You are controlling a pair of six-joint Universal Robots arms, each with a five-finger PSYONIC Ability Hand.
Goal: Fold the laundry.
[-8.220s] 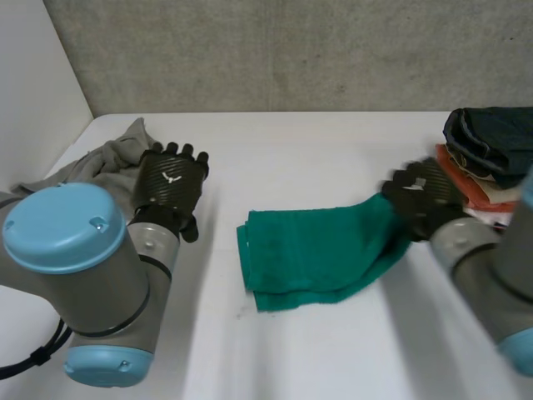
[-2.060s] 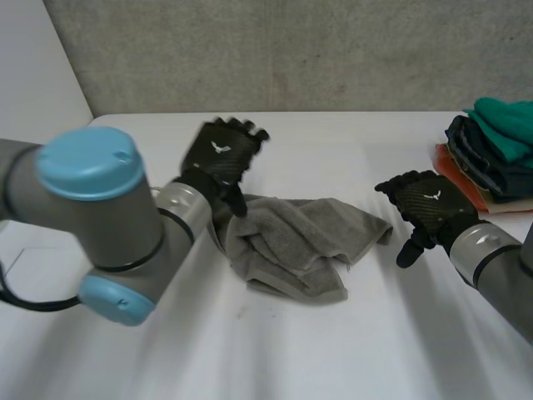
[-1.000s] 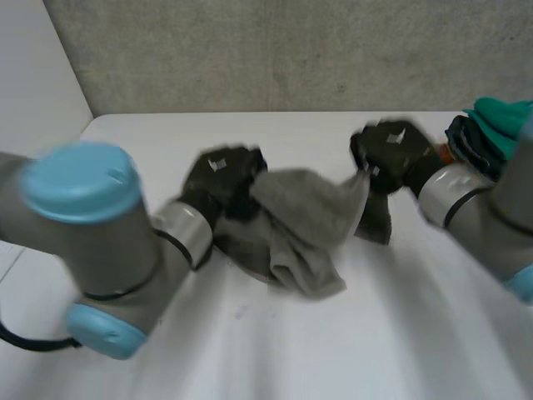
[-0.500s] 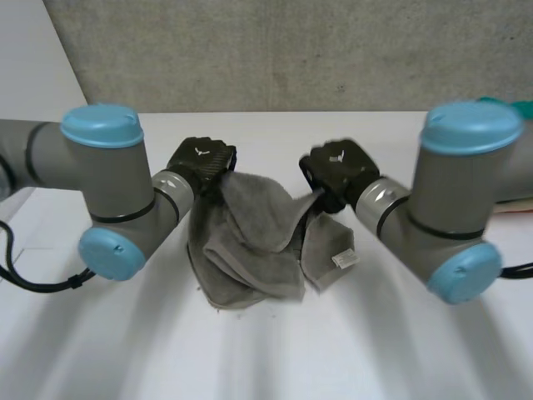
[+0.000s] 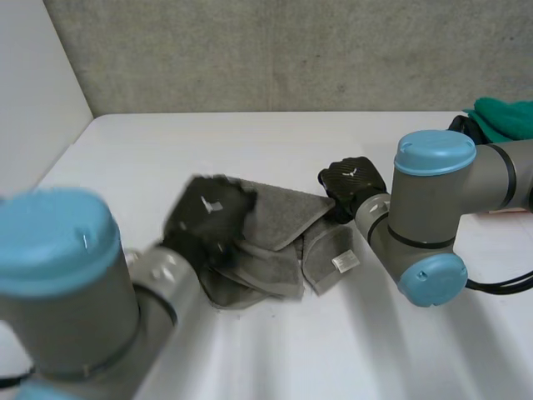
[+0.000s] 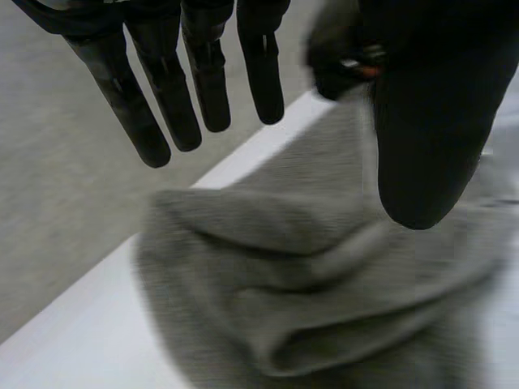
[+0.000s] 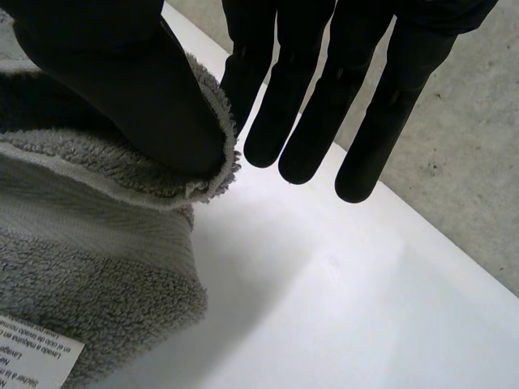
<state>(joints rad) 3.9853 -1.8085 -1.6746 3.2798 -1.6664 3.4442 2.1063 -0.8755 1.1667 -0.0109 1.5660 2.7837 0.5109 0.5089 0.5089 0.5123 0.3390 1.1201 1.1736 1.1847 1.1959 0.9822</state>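
Head view, lower left of centre: left hand [image 5: 208, 208], blurred, over the left part of one grey towel [image 5: 279, 218]. Left wrist view: fingers [image 6: 162, 97] straight and spread, thumb [image 6: 422, 121] well apart from them, nothing clamped. Towel bunched in soft folds under the palm, with a strip of white table [image 6: 81, 340] beside it.

Right of centre in the head view: right hand [image 5: 353, 183] at the towel's right corner. Right wrist view: its thumb [image 7: 122, 81] pressed on the towel's hem, the hem caught between thumb and the nearest of the straight fingers [image 7: 300, 97]. Other fingers reaching past the hem over bare table.

One white label [image 5: 344, 261] on the towel's lower right flap. Towel crumpled in several overlapping layers, lying on the table in mid-frame between the two hands.

Two arms: left arm [image 5: 58, 283] large in the lower left corner, right arm [image 5: 433, 217] at the right.

One stack of laundry [image 5: 491, 125] at the upper right edge of the frame, well apart from the towel: one green cloth [image 5: 506, 117] on top, one dark cloth [image 5: 462, 127] beneath. Grey wall [image 5: 250, 50] across the top.
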